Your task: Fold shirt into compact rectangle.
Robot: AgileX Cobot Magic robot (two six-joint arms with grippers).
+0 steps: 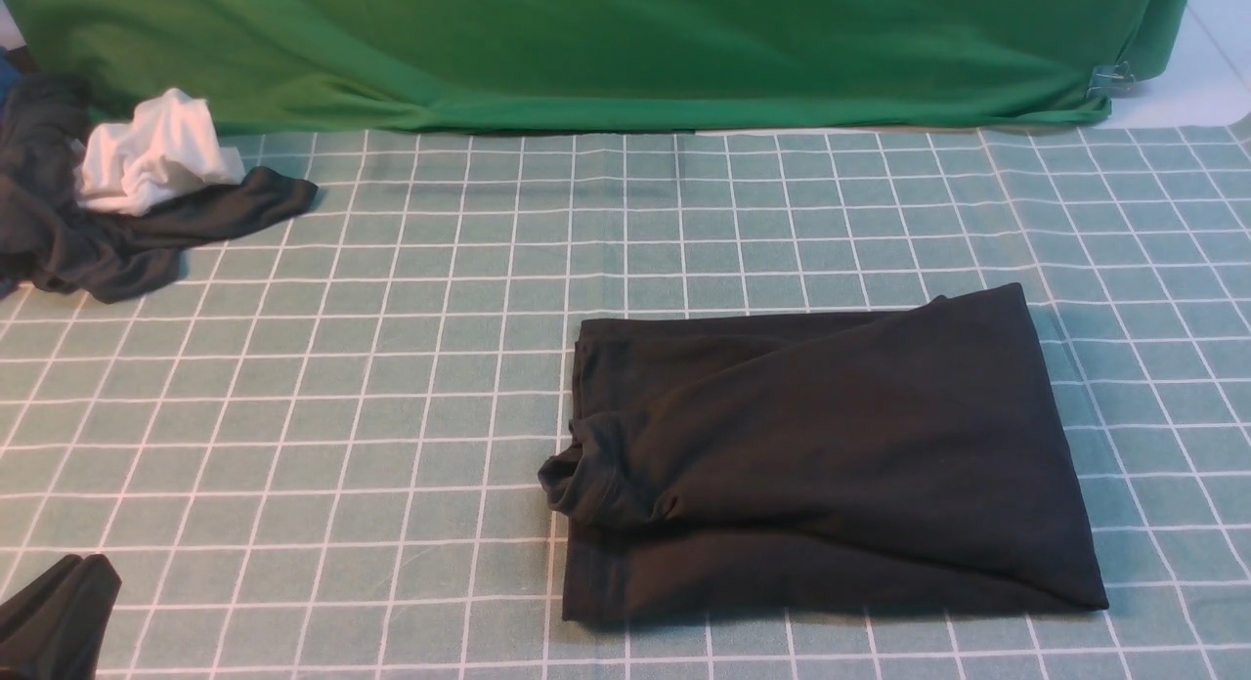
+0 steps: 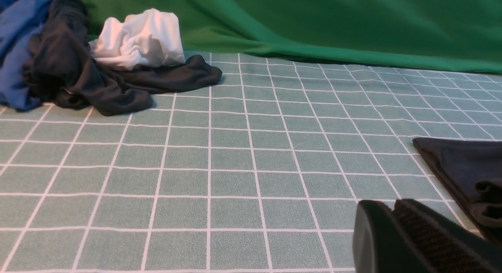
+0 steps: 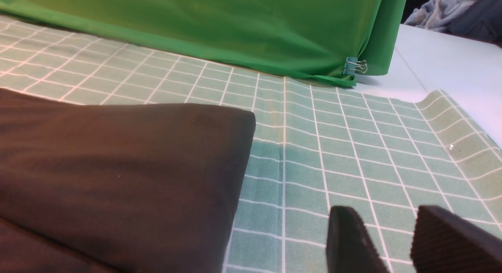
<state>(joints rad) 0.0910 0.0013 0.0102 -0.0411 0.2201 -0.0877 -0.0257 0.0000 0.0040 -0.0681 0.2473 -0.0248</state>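
The black shirt (image 1: 831,465) lies folded into a rough rectangle on the checked mat, right of centre, with a sleeve cuff bunched at its left edge. In the left wrist view only its near edge and cuff (image 2: 466,175) show. My left gripper (image 1: 78,563) is low at the front left, well clear of the shirt, its fingers (image 2: 392,204) pressed together on nothing. My right gripper (image 3: 384,212) hovers over bare mat just right of the shirt's corner (image 3: 219,147), with its jaws apart and empty. It is outside the front view.
A dark grey garment (image 1: 117,240) bunched with a white cloth (image 1: 156,152) sits at the back left, blue fabric (image 2: 15,49) beside it. A green backdrop (image 1: 625,45) closes the back, clipped (image 3: 355,66) at its right end. The mat ends at the right on white tabletop (image 3: 451,69).
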